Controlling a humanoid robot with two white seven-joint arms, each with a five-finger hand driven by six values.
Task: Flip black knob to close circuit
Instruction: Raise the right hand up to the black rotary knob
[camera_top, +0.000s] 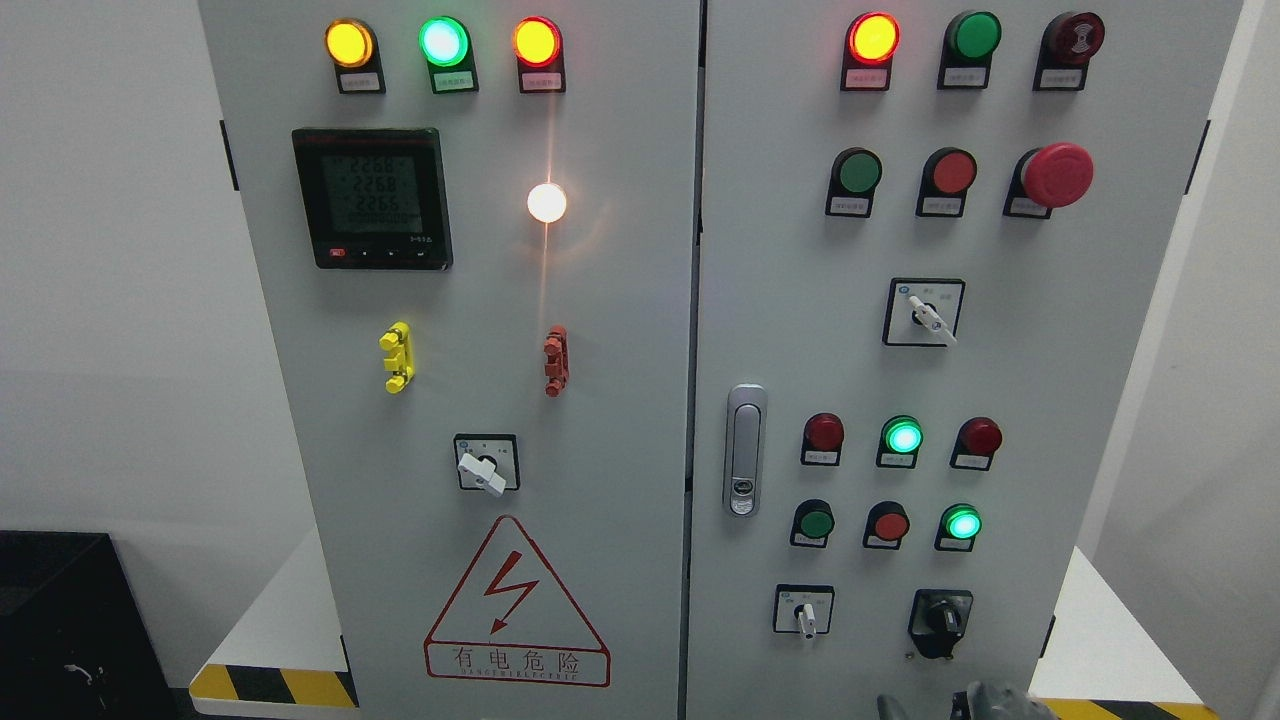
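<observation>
The black knob sits on a black square plate at the lower right of the grey cabinet's right door. Its handle stands roughly upright. Just below it, at the bottom edge of the head view, the grey top of my right hand pokes into the picture. The hand is beneath the knob and not touching it. Most of the hand is cut off by the frame edge. My left arm is out of view.
A white selector switch is left of the knob, and another is higher up. Lit green lamps and red buttons are above the knob. A red mushroom stop button juts out at the upper right. A door latch is mid-panel.
</observation>
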